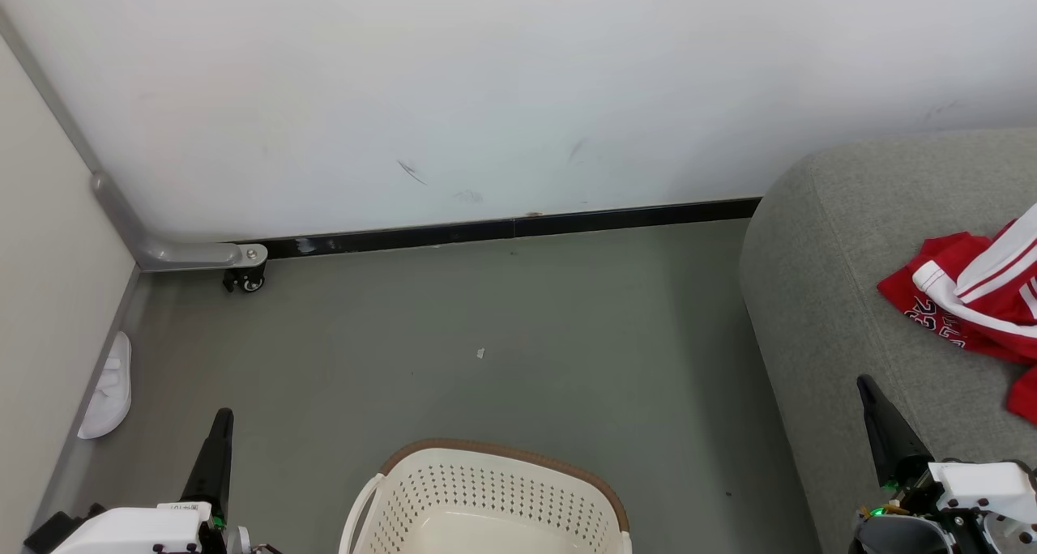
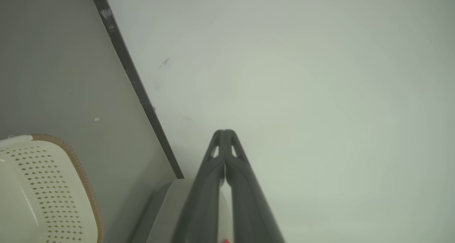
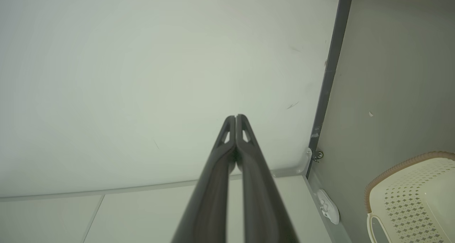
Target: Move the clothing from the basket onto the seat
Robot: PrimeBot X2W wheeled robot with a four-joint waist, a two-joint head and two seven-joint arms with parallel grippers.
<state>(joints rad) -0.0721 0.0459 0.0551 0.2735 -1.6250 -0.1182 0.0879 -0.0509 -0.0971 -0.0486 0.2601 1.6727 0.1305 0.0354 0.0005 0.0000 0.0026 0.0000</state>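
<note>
Your left gripper (image 2: 224, 132) has its two long, dark, tapered fingers pressed together tip to tip, aimed at the smooth white wall (image 2: 320, 93). Your right gripper (image 3: 235, 117) is pinched closed the same way. Between them, on the matte grey-green floor (image 1: 486, 311), sits the cream plastic basket (image 1: 486, 489), rounded, with walls pierced by rows of small holes under a ribbed brown rim band. The clothing (image 1: 972, 295), red jerseys with white stripes and dark numbers, lies crumpled on the light grey woven-fabric sofa (image 1: 810, 295) at your right, well apart from the basket. A white slipper (image 1: 109, 388) lies along the left wall.
</note>
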